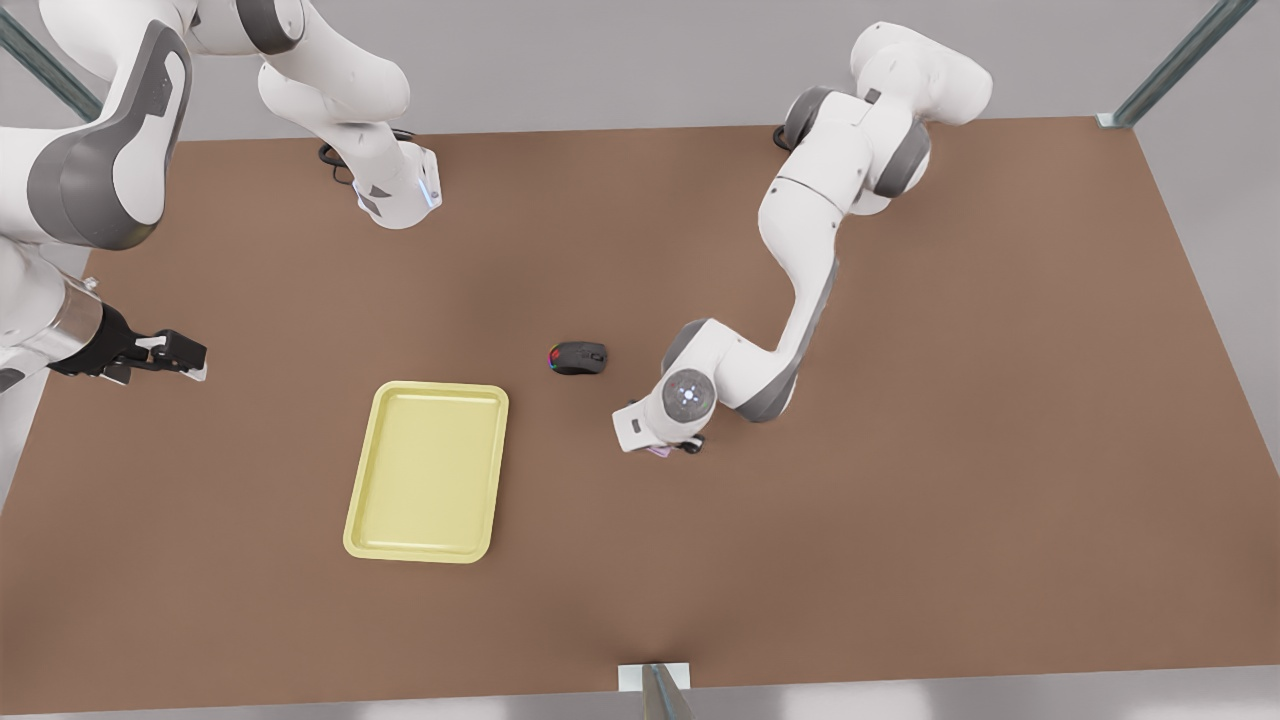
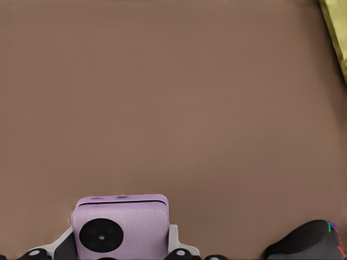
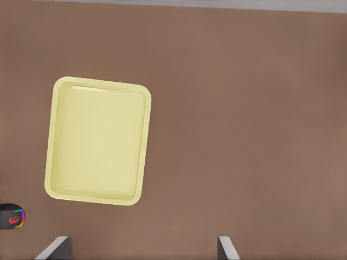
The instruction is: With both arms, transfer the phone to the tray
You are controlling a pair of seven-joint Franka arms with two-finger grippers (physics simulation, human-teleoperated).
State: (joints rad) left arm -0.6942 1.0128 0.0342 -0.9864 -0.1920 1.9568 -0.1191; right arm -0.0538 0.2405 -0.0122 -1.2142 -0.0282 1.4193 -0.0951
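The pale lilac phone (image 2: 130, 222), one black lens showing, sits between my left gripper's (image 2: 118, 246) grey fingers (image 2: 174, 239), which press against both its sides. In the front view only a pink sliver of the phone (image 1: 658, 452) peeks out under that left gripper (image 1: 672, 448), low over the table to the right of the yellow tray (image 1: 430, 388). My right gripper (image 1: 190, 358) hovers open and empty at the front view's left edge, left of the tray. Its two fingers stand wide apart (image 3: 141, 249), with the tray (image 3: 51, 135) lying beyond them.
A black computer mouse (image 1: 578, 357) with coloured lights lies between tray and phone, close to the left gripper; the same mouse (image 2: 309, 241) (image 3: 12, 216) shows in both wrist views. A tray corner (image 2: 339, 32) shows far off. Brown table (image 1: 950, 450) stretches bare to the right.
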